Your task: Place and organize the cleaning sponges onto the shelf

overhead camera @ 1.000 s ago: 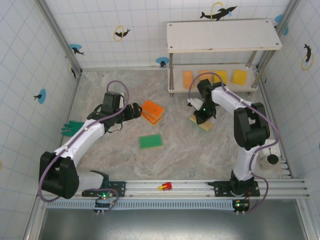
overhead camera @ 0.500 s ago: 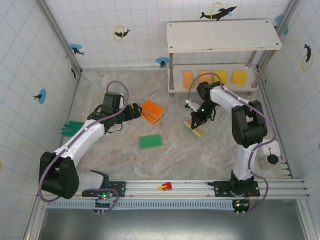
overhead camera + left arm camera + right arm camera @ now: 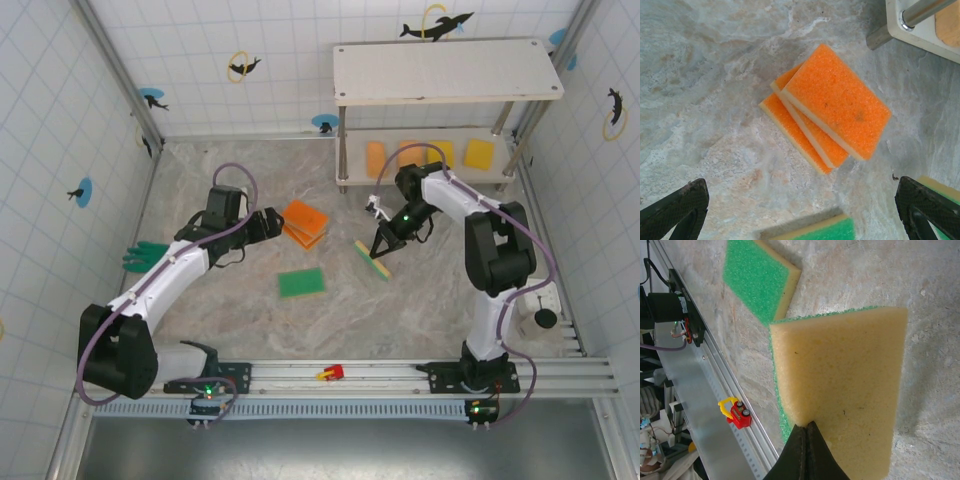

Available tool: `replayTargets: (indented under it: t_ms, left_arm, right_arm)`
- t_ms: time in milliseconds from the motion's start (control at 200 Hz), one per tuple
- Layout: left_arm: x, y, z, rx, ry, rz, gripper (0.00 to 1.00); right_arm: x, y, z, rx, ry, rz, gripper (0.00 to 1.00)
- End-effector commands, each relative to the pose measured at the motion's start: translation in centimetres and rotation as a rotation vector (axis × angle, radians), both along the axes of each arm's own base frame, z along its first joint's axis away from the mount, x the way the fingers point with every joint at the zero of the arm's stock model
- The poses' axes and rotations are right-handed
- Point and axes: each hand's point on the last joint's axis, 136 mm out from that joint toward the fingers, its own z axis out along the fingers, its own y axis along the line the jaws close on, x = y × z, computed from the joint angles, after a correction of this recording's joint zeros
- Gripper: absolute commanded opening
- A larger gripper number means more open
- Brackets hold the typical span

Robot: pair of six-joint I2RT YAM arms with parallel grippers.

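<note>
Sponge (image 3: 845, 380) pinched in right pincer (image 3: 807, 432).

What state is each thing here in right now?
Held sponge: tilted, pinched at one edge by the right claw.
Right claw: shut.
Orange sponges: stacked askew on the table.
Left claw: open, above the orange sponges.
Green sponge: flat on the table.
Shelf: top board bare, four sponges on the lower board.
Glove: lying on the table.

White arms (image 3: 165, 275), black joints (image 3: 500, 250), purple cables (image 3: 236, 168); left gripper (image 3: 272, 222) and right gripper (image 3: 380, 248) both black.
</note>
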Motion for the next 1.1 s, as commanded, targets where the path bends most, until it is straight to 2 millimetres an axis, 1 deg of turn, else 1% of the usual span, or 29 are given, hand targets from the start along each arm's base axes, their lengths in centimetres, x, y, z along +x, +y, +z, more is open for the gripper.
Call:
replayTargets:
  t_ms: [0,205,265,481,641,756,911,1011,1091]
  left_arm:
    - [-0.1,-0.1,0.5,-0.001,-0.023,-0.004,0.97]
    - [0.0,-0.2,0.2,-0.002,-0.016,-0.009,0.98]
    - [0.2,-0.4,0.4,-0.006,-0.02,-0.013,0.97]
    - [0.4,-0.5,0.2,-0.006,-0.014,-0.017,0.97]
    - [0.6,-0.6,-0.1,-0.004,-0.009,-0.018,0.97]
    - [0.7,-0.8,-0.1,-0.01,-0.01,-0.024,0.97]
    - [0.9,-1.8,0.4,-0.054,-0.032,-0.067,0.97]
    - [0.9,-3.2,1.2,-0.114,-0.053,-0.12,0.98]
    - [0.8,-4.0,1.4,-0.125,-0.059,-0.146,0.97]
  right_arm:
    - [0.0,-0.5,-1.1,-0.014,0.051,-0.028,0.0]
    - [1.3,-2.2,-2.5,-0.069,0.059,-0.096,0.01]
    - [1.6,-2.6,-2.9,-0.082,0.061,-0.113,0.01]
    - [2.2,-3.9,-4.6,-0.123,0.095,-0.152,0.02]
    - [2.4,-4.4,-5.1,-0.135,0.105,-0.171,0.02]
    - [3.0,-5.1,-5.1,-0.142,0.098,-0.198,0.03]
    - [3.7,-6.1,-5.4,-0.159,0.092,-0.233,0.07]
    - [4.1,-6.7,-5.7,-0.18,0.085,-0.248,0.1]
    - [4.4,-7.1,-5.9,-0.19,0.082,-0.257,0.14]
